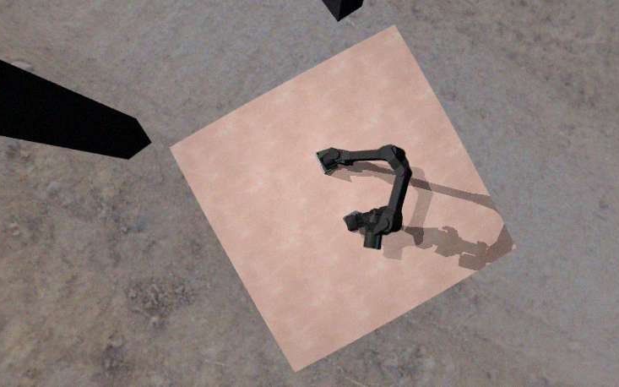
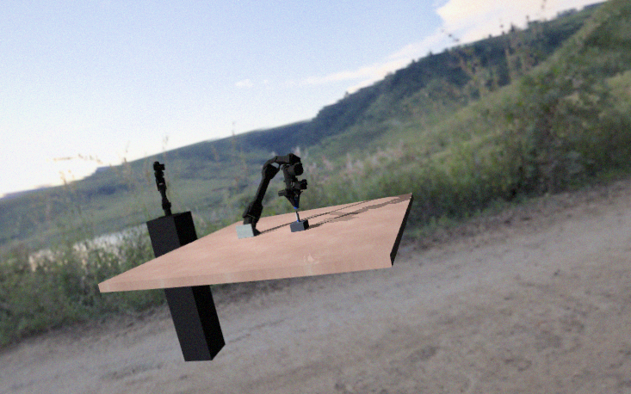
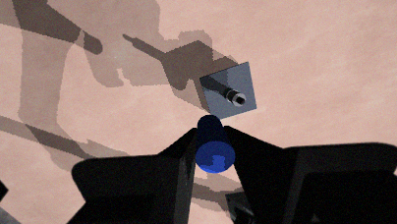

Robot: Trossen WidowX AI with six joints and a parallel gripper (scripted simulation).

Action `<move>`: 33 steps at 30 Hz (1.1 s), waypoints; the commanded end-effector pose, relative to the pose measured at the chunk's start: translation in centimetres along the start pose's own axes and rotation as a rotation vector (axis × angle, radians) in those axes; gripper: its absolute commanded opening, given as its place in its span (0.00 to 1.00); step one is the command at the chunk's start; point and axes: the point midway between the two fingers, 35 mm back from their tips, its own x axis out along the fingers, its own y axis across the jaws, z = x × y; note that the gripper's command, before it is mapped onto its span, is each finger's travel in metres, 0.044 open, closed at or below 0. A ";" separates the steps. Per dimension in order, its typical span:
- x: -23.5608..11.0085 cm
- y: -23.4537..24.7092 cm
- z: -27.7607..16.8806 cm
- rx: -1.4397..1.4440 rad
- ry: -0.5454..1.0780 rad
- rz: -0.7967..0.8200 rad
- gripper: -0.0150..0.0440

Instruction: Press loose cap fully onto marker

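I'm carrying the blue cap (image 3: 214, 147) pinched tight in my gripper (image 3: 209, 130), hovering above the table (image 3: 319, 44) near the marker (image 3: 230, 94) in its holder block (image 3: 231, 79) — not lined up yet. The cap's long axis is running along my fingers, far end pointing down toward the table. Next I'm guessing it needs centering over the marker tip, then a straight push down.

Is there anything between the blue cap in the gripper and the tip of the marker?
Nothing. In the wrist view only the grey top of the holder block shows between the cap and the marker.
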 end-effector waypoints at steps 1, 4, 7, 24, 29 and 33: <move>-0.3 -1.1 0.6 -0.005 0.006 -0.004 0.25; -0.5 -1.8 1.1 -0.007 0.007 -0.003 0.25; -0.7 -2.6 1.5 -0.008 0.007 -0.002 0.25; -0.3 -3.8 2.1 -0.011 0.008 0.000 0.25; 0.3 -3.8 2.2 -0.011 0.008 0.000 0.25; 1.0 -3.8 2.2 -0.011 0.008 0.000 0.25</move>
